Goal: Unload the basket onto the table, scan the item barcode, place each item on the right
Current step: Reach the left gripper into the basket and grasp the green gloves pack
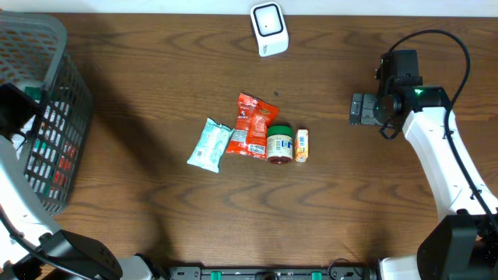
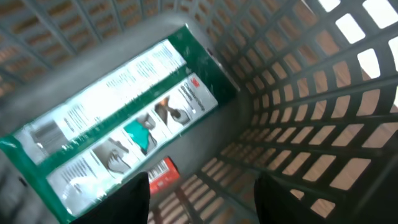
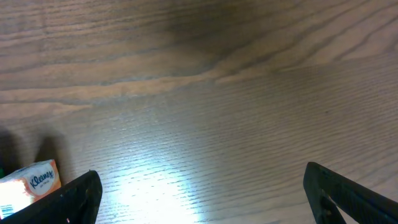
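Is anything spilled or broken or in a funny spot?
Nothing stands out. The teal packet, red packet, jar and small orange box lie close together mid-table, nothing spilled. The green box lies inside the basket.

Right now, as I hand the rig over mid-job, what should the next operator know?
Left gripper: open, nothing held, inside the grey plastic mesh basket, over a flat green-and-white package.
Right gripper: open, empty, over the bare wooden table.
White scanner sits at the table's far edge.
Mid-table row: pale blue pouch, red snack bag, green-lidded jar, small orange tissue pack. Whether these were scanned cannot be told.
Left to do: grasp the package and show its barcode to the scanner.
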Controlling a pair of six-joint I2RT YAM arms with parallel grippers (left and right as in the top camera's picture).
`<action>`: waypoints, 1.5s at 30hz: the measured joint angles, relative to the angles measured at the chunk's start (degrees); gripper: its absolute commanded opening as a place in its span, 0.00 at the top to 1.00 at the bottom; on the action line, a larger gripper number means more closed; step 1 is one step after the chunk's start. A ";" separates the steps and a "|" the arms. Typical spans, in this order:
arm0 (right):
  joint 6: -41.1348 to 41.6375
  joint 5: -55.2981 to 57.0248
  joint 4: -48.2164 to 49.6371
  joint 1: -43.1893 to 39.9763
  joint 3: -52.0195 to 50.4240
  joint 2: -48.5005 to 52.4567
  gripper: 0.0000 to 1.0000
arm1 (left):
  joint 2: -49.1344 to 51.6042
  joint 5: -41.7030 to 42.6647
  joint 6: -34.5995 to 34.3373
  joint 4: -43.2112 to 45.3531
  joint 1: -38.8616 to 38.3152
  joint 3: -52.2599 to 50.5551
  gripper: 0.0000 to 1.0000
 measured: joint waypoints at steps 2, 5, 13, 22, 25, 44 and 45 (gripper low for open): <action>0.00 0.00 0.00 0.00 0.00 0.00 0.01 | 0.00 1.84 -0.68 -0.85 0.04 0.00 0.45; 0.00 0.00 0.00 0.00 0.00 0.00 0.01 | 0.00 4.63 -2.51 -1.46 0.04 0.04 0.45; 0.00 0.00 0.00 0.00 0.00 0.00 0.01 | 0.20 6.56 -4.98 -6.71 -0.26 7.87 0.45; 0.00 0.00 0.02 0.00 0.00 0.00 0.01 | 0.28 -5.86 -5.14 -15.74 0.70 19.61 0.44; 0.00 0.02 0.02 0.00 0.00 0.00 0.01 | 2.29 -7.56 -5.14 -19.21 3.28 19.85 0.48; 0.00 0.00 0.00 0.00 0.00 0.00 0.01 | 15.13 4.68 -5.40 -36.24 11.50 19.21 0.65; 0.00 0.00 0.02 0.00 0.00 0.00 0.01 | 14.56 4.79 -5.40 -36.74 11.08 19.23 0.65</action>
